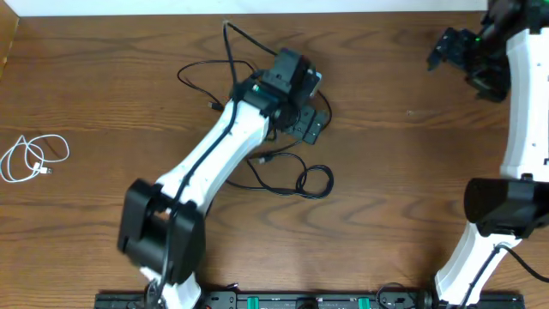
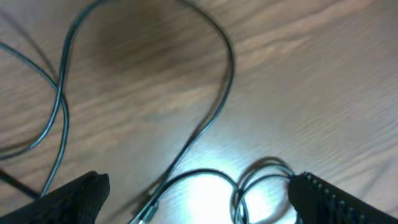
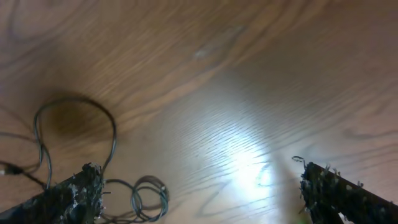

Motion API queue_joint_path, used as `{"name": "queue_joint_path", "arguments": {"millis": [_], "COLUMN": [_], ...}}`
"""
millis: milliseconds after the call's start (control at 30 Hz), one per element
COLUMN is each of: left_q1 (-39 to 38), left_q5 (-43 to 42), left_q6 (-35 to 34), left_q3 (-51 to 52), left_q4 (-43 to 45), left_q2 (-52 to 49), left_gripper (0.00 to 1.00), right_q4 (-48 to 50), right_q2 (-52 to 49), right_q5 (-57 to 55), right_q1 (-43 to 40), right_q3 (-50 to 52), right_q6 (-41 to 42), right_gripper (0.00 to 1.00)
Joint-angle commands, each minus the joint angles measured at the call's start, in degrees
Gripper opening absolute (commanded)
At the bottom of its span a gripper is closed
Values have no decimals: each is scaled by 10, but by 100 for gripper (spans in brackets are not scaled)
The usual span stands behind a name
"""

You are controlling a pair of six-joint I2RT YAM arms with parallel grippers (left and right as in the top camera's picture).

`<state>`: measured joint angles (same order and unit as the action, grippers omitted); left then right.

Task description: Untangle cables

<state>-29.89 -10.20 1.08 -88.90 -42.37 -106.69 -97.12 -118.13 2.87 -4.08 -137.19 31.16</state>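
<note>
A brown wooden table (image 1: 386,172) is carrying the black cables (image 2: 229,68), looping mid-table in a tangle too knotted to count. One white cable (image 1: 41,170) is lying coiled by the left edge. The left gripper (image 2: 205,202) is hovering over the tangle with jaws apart. The right gripper (image 3: 199,196) is hanging wide and empty over the bare far-right wood.

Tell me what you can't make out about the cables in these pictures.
- Overhead: the left arm covers where the black cables cross.
- Overhead: plugs on the white cable are too small.
- Left wrist: blurred; the bottom edge cuts the coil.
- Right wrist: a pincer finger hides part of the cables.
</note>
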Motion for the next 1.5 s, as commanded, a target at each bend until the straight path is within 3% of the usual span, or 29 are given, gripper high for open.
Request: {"name": "queue_joint_path", "arguments": {"millis": [0, 200, 533, 733, 1133, 1400, 1467], "left_q1": [11, -7, -9, -9, -12, -12, -12], "left_q5": [-12, -33, -10, 1, 38, 38, 34], "left_q6": [-7, 42, 43, 77, 77, 77, 77], "left_q3": [-117, -143, -142, -117, -50, -50, -50], "left_q4": [-46, -52, -67, -66, 1, 5, 5], "left_q2": [-63, -128, -210, -217, -218, -218, -218], "left_gripper": [96, 97, 95, 83, 83, 55, 43], "right_q4": [-2, -2, -2, 0, 0, 0, 0], "right_q2": [5, 5, 5, 5, 5, 5, 5], "right_q5": [9, 9, 1, 1, 1, 1, 1], "right_q1": [-7, 2, 7, 7, 7, 7, 7], "right_q3": [-1, 21, 64, 64, 64, 64, 64], "right_q6": [-26, -26, -25, -25, -25, -25, -25], "right_gripper": [99, 99, 99, 99, 99, 99, 99]}}
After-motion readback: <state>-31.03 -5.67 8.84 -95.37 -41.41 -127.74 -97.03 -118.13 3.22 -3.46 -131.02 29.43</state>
